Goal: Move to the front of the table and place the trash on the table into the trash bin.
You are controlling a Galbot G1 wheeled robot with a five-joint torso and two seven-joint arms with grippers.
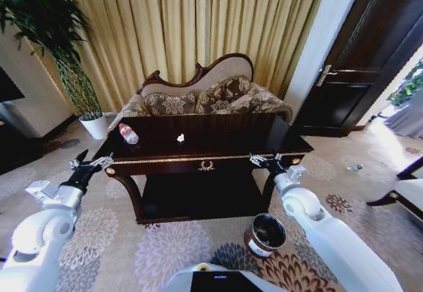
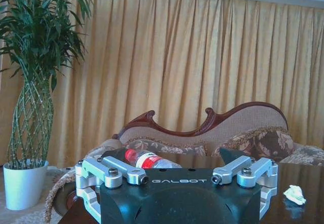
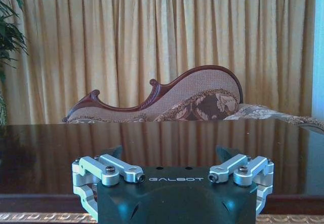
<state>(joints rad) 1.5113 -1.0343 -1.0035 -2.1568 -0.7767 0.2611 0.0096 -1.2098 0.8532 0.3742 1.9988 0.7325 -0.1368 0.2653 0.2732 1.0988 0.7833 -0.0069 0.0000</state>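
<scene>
Left gripper (image 1: 91,162), fingers spread apart and grasping nothing, held just off the front left corner of the table (image 1: 218,143); its black finger tips (image 1: 82,155) point toward the table top. Right gripper (image 1: 266,160), likewise released and empty, poised at the front right edge of the table near the gold-trimmed rail. On the table top, the clear bottle (image 1: 128,134) with red label lies on its side toward the left rear, nearer the left gripper; a white crumpled scrap (image 1: 180,137) sits near the middle, well apart from both grippers. The trash bin (image 1: 266,234), black-lined, stands on the carpet in front of the table, below the right arm. Behind the table stands the floral sofa (image 1: 205,97); a potted plant (image 1: 96,125) stands to the left.

Step in hand, as judged: the robot faces the table front with both arms raised, the approach apparently complete and no item yet taken. The next move calls for a reach forward over the table top, probably by the left arm toward the bottle, then a descent onto its body.

Hard to make out: any small orange scrap cannot be found; in both wrist views the finger tips are largely hidden by the gripper body
</scene>
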